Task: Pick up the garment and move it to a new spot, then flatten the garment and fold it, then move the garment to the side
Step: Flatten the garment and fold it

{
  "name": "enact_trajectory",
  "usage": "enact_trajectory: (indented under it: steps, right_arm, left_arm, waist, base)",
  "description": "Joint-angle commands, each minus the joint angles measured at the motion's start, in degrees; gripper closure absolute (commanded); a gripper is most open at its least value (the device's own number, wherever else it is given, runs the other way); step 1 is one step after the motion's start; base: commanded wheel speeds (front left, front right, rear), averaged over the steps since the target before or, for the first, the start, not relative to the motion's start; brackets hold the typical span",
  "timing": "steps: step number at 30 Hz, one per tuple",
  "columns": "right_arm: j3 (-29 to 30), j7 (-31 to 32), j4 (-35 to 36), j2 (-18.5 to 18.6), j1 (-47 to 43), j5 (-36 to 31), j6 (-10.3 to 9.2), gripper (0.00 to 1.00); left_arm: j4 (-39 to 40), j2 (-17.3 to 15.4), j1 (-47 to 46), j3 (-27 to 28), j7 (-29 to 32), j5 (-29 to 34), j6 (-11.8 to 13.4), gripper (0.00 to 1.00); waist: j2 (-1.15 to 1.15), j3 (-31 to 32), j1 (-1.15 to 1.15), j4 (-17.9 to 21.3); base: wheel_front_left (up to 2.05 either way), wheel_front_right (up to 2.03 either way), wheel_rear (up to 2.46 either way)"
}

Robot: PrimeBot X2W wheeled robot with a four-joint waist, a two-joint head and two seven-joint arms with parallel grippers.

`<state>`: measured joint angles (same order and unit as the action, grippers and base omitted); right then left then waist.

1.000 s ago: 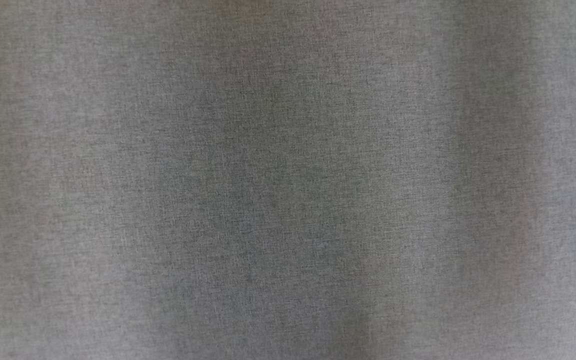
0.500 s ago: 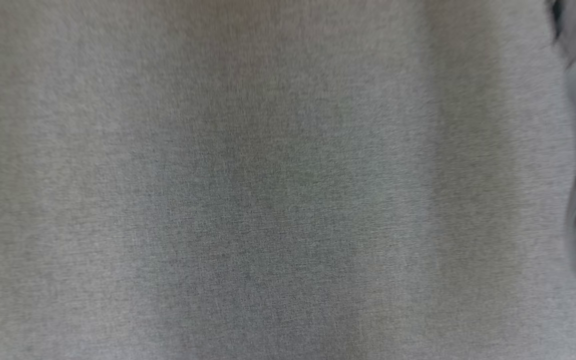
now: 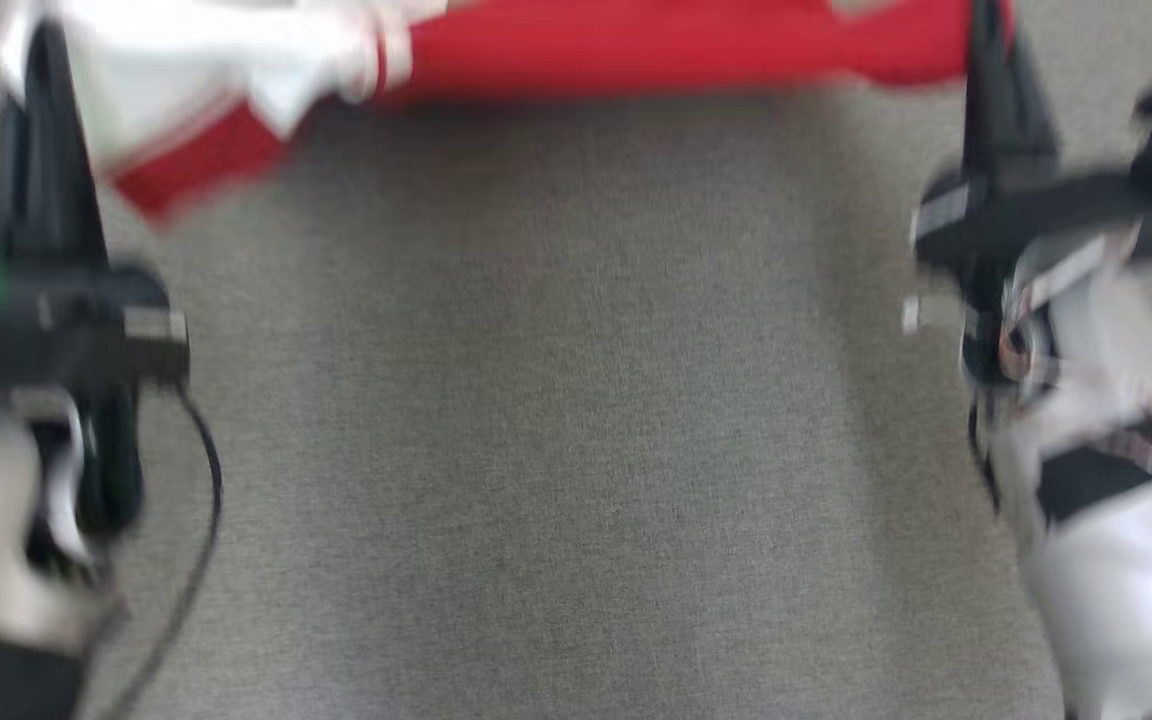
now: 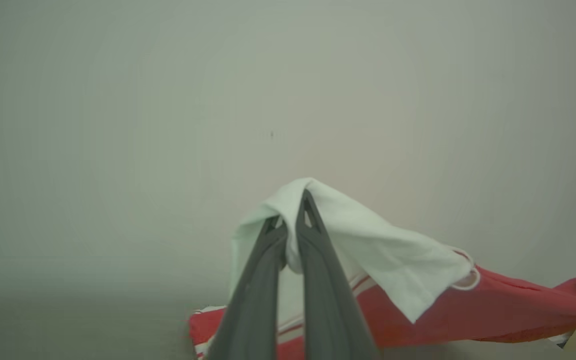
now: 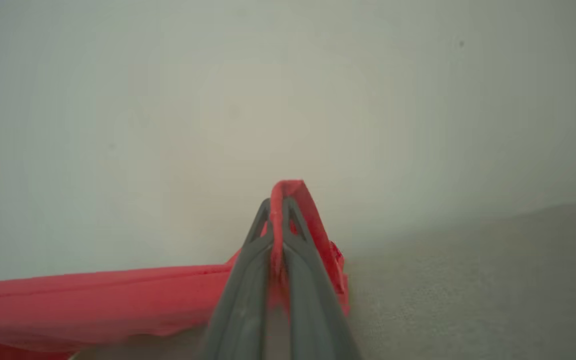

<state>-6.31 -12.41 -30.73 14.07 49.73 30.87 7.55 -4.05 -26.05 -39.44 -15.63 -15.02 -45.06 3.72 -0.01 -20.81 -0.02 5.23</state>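
The arms have swung the cloth down into the head camera's view: the red-and-white fabric garment (image 3: 676, 45) now shows, stretched between both arms over the grey woven surface (image 3: 576, 420). The left gripper (image 4: 290, 212) is pinched tight on its white corner, the right gripper (image 5: 278, 205) on its red edge; laying it flat looks next.
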Motion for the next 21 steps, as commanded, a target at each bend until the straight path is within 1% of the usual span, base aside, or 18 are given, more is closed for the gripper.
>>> enact_trajectory:
  steps: [1, 2, 3, 4, 8, 10, 12, 16, 21]
  right_arm:
    - [0.8, 0.8, 2.5, -0.1, -4.9, 0.5, -0.13, 1.0]
    - [1.6, 1.3, 4.1, -0.2, -7.8, 0.7, -0.13, 1.0]
    - [2.5, 1.7, 5.8, -0.4, -11.0, 0.8, -0.13, 1.0]
    - [2.5, 1.7, 5.8, -0.4, -11.0, 0.8, -0.13, 1.0]
    - [6.2, 3.8, 10.8, -1.9, -21.9, 0.9, -0.13, 1.0]
    - [8.0, 4.5, 12.4, -2.7, -26.6, 0.5, -0.13, 1.0]
    - [9.3, 5.2, 13.6, -3.3, -30.7, -0.3, -0.13, 1.0]
    - [12.0, 6.4, 15.7, -5.5, -37.5, -0.6, -0.13, 1.0]
    - [14.6, 7.7, 17.0, -6.7, -44.6, -1.8, -0.14, 1.0]
  left_arm:
    - [2.6, 1.0, 4.9, 1.6, -0.2, -0.2, 0.7, 1.0]
    - [3.8, 1.4, 8.3, 2.2, -0.2, 0.0, 1.0, 1.0]
    - [5.0, 2.6, 11.6, 3.1, -0.2, -0.4, 1.4, 1.0]
    - [5.0, 2.6, 11.6, 3.1, -0.2, -0.4, 1.4, 1.0]
    - [6.1, 4.4, 22.5, 3.5, -0.2, 1.1, 1.0, 1.0]
    - [6.0, 6.4, 26.8, 4.6, -0.2, 1.3, 0.6, 1.0]
    - [6.0, 8.3, 31.3, 5.8, -0.2, 1.7, 0.8, 1.0]
    - [4.9, 11.6, 38.3, 7.3, -0.2, 2.8, -0.4, 1.0]
    - [2.0, 15.1, 44.9, 9.3, -0.2, 4.2, -2.2, 1.0]
  waist:
    - [0.01, 2.9, 0.02, -0.5]
    - [0.01, 3.3, 0.02, -0.6]
    - [0.01, 3.8, 0.02, -0.7]
    - [0.01, 3.8, 0.02, -0.7]
    - [0.01, 5.5, 0.02, -1.1]
    - [0.01, 6.5, 0.02, -1.3]
    - [0.01, 7.5, 0.02, -1.3]
    - [0.01, 9.5, 0.02, -1.6]
    - [0.01, 11.5, 0.02, -2.2]
  base:
    - [0.0, 0.0, 0.0]
    - [0.0, 0.0, 0.0]
    - [0.0, 0.0, 0.0]
    - [0.0, 0.0, 0.0]
    - [0.0, 0.0, 0.0]
    - [0.0, 0.0, 0.0]
    - [0.0, 0.0, 0.0]
    - [0.0, 0.0, 0.0]
    - [0.0, 0.0, 0.0]
